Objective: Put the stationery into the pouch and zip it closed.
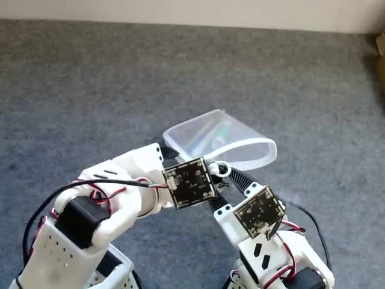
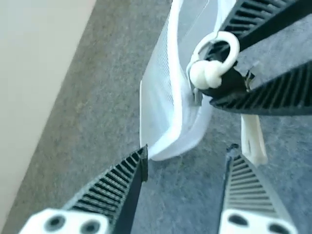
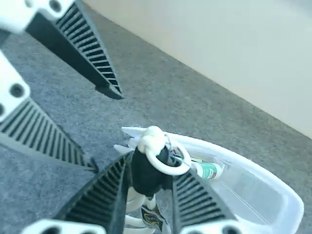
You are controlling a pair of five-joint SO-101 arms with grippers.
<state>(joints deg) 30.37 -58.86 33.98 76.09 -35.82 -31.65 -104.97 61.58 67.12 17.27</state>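
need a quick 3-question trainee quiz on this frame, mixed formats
1. True or false: the right pincer is shut on the black zip pull with the white ring of the translucent white plastic pouch.
2. Pick one. The left pincer is: A) open, holding nothing; B) shut on the pouch; C) shut on a pen.
3. Fill in: the green-and-white stationery piece lies ___ the pouch.

Key: 1 true; 2 A; 3 inside.
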